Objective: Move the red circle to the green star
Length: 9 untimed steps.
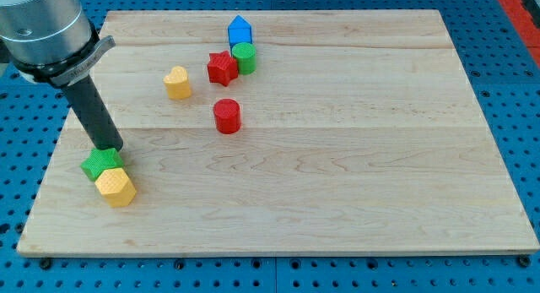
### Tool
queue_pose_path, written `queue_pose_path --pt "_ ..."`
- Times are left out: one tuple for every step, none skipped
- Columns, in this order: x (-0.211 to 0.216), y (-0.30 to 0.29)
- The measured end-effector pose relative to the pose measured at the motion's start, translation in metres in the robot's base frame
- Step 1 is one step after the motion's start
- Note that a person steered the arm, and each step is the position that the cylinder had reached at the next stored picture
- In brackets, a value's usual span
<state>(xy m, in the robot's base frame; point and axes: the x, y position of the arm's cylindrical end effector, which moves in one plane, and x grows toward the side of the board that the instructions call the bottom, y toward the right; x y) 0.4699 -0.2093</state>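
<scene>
The red circle (226, 116) stands on the wooden board left of centre. The green star (102, 163) lies near the board's left edge, touching a yellow hexagon (116, 187) just below it. My tip (112, 149) rests at the green star's upper right edge, touching or nearly touching it. The red circle is well to the right of and above my tip. The rod slants up to the arm's grey body at the view's top left.
A yellow heart (177, 83) lies up and left of the red circle. A red star (222, 68), a green cylinder (244, 57) and a blue block (240, 31) cluster near the board's top. The wooden board (337, 158) sits on a blue pegboard surface.
</scene>
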Motion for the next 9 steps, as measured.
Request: queue_pose_path --pt "-0.015 0.086" --pt "-0.012 0.182" --pt "-0.044 0.207" --pt "-0.045 0.169" --pt "-0.004 0.095" --pt "-0.046 0.145" --pt "-0.069 0.145" --pt "-0.052 0.088" --pt "-0.08 0.065"
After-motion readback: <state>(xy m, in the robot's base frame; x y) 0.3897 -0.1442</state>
